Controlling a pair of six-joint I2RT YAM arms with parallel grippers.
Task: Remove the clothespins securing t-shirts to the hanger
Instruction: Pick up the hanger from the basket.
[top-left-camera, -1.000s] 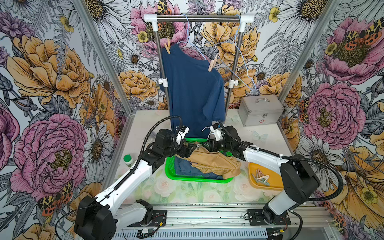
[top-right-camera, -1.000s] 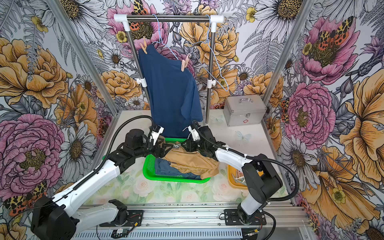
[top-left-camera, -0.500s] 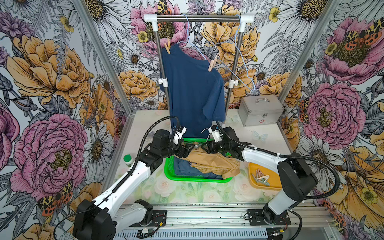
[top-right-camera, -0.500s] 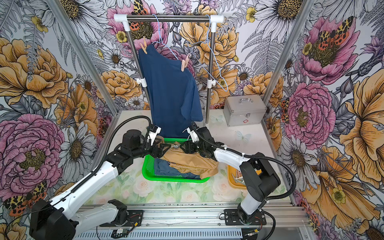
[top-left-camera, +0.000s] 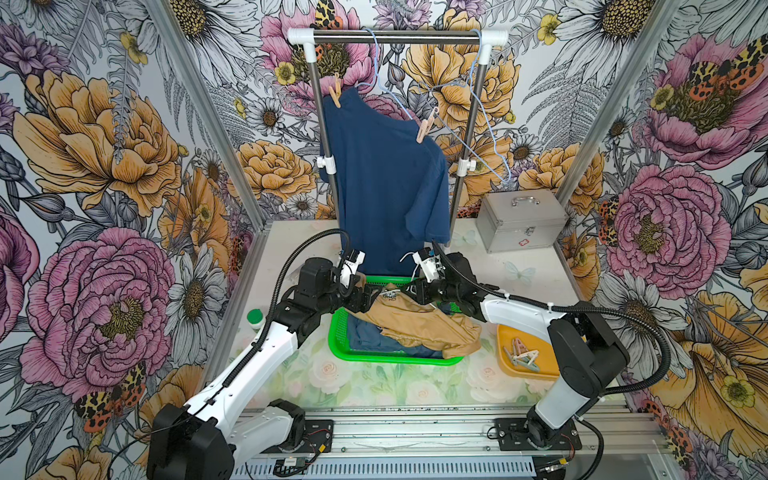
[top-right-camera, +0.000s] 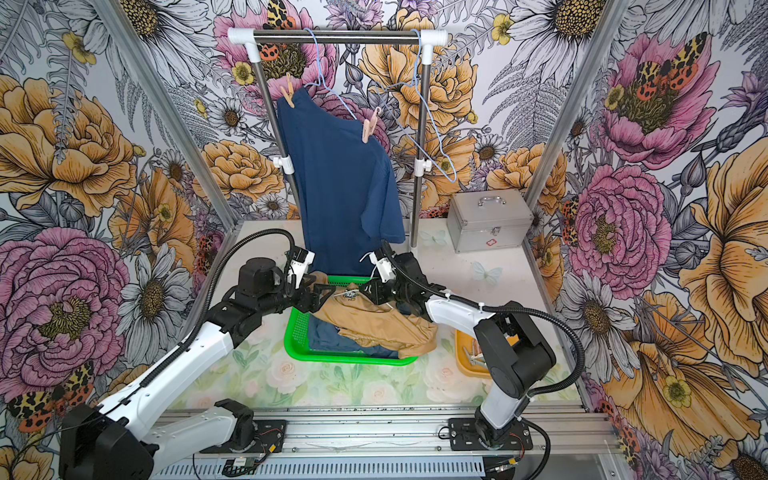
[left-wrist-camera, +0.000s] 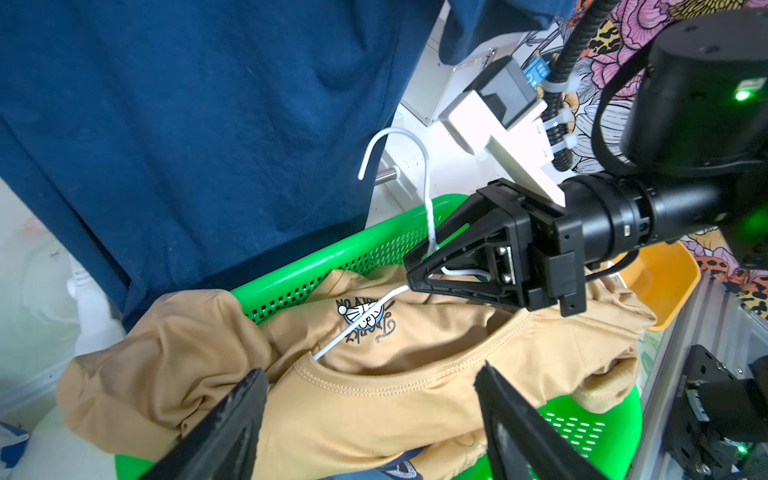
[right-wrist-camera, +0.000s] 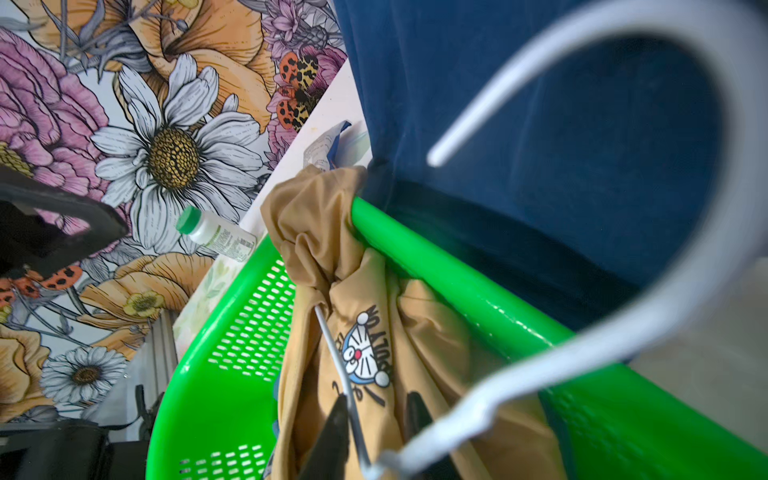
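A navy t-shirt (top-left-camera: 382, 178) hangs from a blue hanger on the rack, pinned by two peach clothespins (top-left-camera: 335, 96) (top-left-camera: 424, 129), which also show in the other top view (top-right-camera: 287, 96) (top-right-camera: 368, 129). A tan t-shirt (top-left-camera: 415, 324) lies crumpled in the green basket (top-left-camera: 386, 359) over another navy shirt (top-left-camera: 370, 336). A white hanger (left-wrist-camera: 428, 199) runs into the tan shirt's collar. My right gripper (left-wrist-camera: 411, 274) is shut on the hanger's neck. The left gripper (left-wrist-camera: 370, 370) hangs open just above the tan collar and holds nothing.
An empty blue hanger (top-left-camera: 490, 124) dangles at the right end of the rack bar (top-left-camera: 395, 36). A yellow tray (top-left-camera: 544, 365) right of the basket holds several loose clothespins (top-left-camera: 521, 357). A metal case (top-left-camera: 519, 220) stands at the back right. A green-capped bottle (top-left-camera: 255, 319) lies left of the basket.
The right gripper's jaws have closed onto the white hanger's neck. The left gripper has shifted slightly to the left, and the right gripper has hardly moved. The hanging navy shirt has not moved.
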